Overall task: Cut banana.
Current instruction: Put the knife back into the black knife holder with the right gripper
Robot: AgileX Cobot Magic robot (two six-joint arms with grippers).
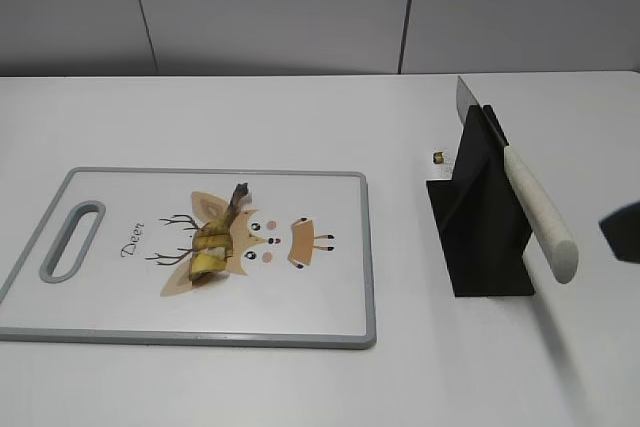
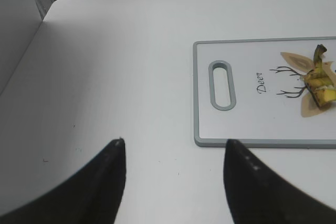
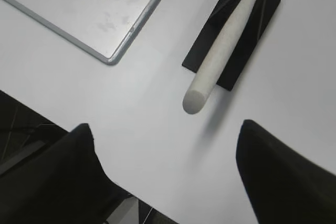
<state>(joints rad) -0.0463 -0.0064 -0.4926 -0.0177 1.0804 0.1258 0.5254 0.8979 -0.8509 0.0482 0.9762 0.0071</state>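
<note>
A short piece of banana (image 1: 213, 244) with yellow-brown peel and a dark stem lies on the white cutting board (image 1: 120, 319), over its deer picture; it also shows in the left wrist view (image 2: 321, 80). A knife with a white handle (image 1: 538, 213) rests slanted in a black stand (image 1: 478, 225), blade up at the back; the right wrist view shows the handle (image 3: 220, 51) too. My left gripper (image 2: 173, 145) is open and empty over bare table left of the board. My right gripper (image 3: 165, 129) is open and empty, near the handle's end. A dark tip of it (image 1: 622, 230) shows at the right edge.
The board (image 2: 247, 141) has a grey rim and an oval handle slot (image 1: 72, 240) at its left end. A tiny dark object (image 1: 438, 157) lies on the table behind the knife stand. The table's front edge shows low in the right wrist view.
</note>
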